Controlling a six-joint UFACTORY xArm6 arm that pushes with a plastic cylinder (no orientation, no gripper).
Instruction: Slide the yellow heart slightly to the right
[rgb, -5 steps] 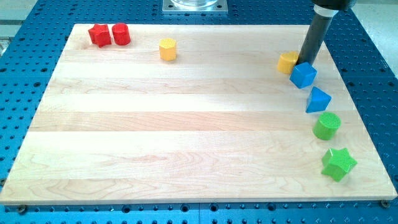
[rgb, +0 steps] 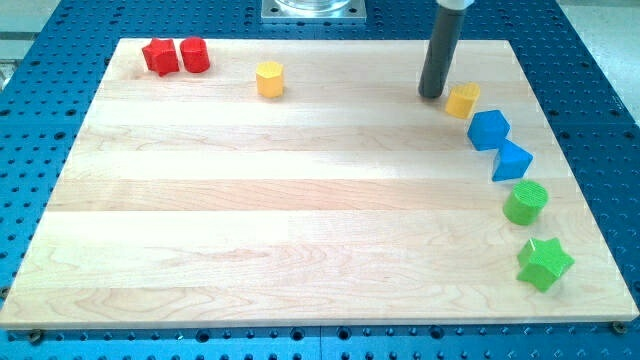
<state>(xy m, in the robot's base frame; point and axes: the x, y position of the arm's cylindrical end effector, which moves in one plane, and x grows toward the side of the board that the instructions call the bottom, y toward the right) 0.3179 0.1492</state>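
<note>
The yellow heart (rgb: 463, 101) lies near the view's top right on the wooden board (rgb: 300, 220). My tip (rgb: 432, 96) is down on the board just to the left of the heart, very close to it; I cannot tell if it touches. A blue cube (rgb: 488, 130) sits just below and right of the heart.
A blue triangular block (rgb: 512, 161), a green cylinder (rgb: 526, 203) and a green star (rgb: 544, 263) run down the right side. A yellow hexagon (rgb: 270, 78) sits at top centre-left. Two red blocks (rgb: 160, 56) (rgb: 194, 54) stand side by side at the top left.
The rod has moved from the heart's right side, by the blue cube, over to the heart's left side. The blue cube sits slightly lower than before.
</note>
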